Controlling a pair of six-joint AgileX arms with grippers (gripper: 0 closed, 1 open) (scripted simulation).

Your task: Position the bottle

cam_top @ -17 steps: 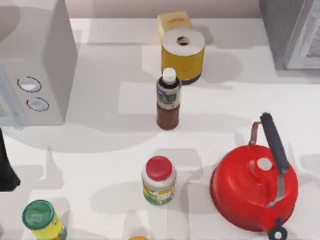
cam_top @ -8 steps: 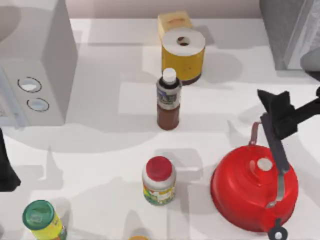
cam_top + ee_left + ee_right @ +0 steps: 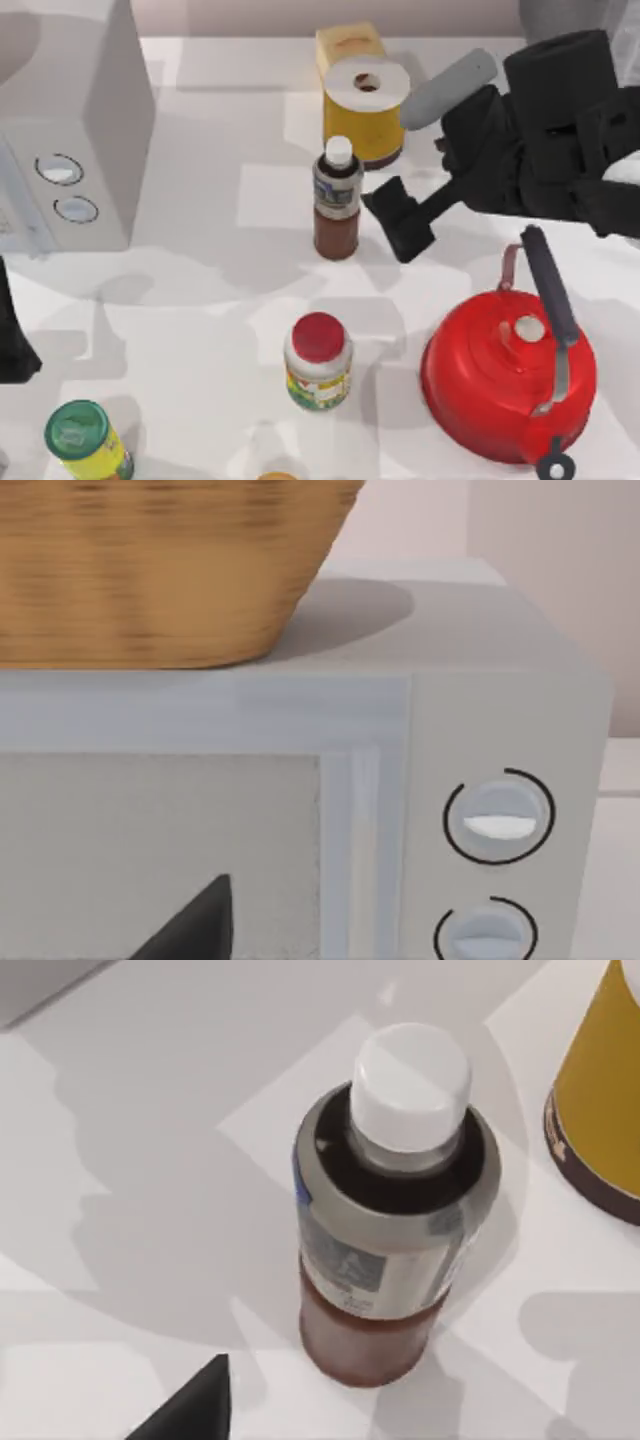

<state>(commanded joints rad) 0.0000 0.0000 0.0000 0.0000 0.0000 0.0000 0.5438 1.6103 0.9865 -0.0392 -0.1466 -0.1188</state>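
Observation:
The bottle (image 3: 337, 200) stands upright at the middle of the table, slim and dark brown, with a small white cap and a grey-blue label. The right wrist view looks down on the bottle (image 3: 390, 1220) from close by. My right gripper (image 3: 392, 226) hovers just right of the bottle, open and not touching it, with nothing between its fingers. One dark fingertip (image 3: 190, 1410) shows at the edge of the right wrist view. My left arm (image 3: 12, 335) is parked at the table's left edge.
A yellow canister (image 3: 366, 108) stands just behind the bottle. A red kettle (image 3: 508, 375) sits front right, and a white red-lidded jar (image 3: 319, 362) is in front of the bottle. A green-lidded yellow jar (image 3: 86, 440) is front left. A microwave (image 3: 75, 120) carrying a basket (image 3: 150, 570) fills the left.
My right arm has swung in from the right edge, passing over the kettle to a spot beside the bottle. The bottle and the left arm have not moved.

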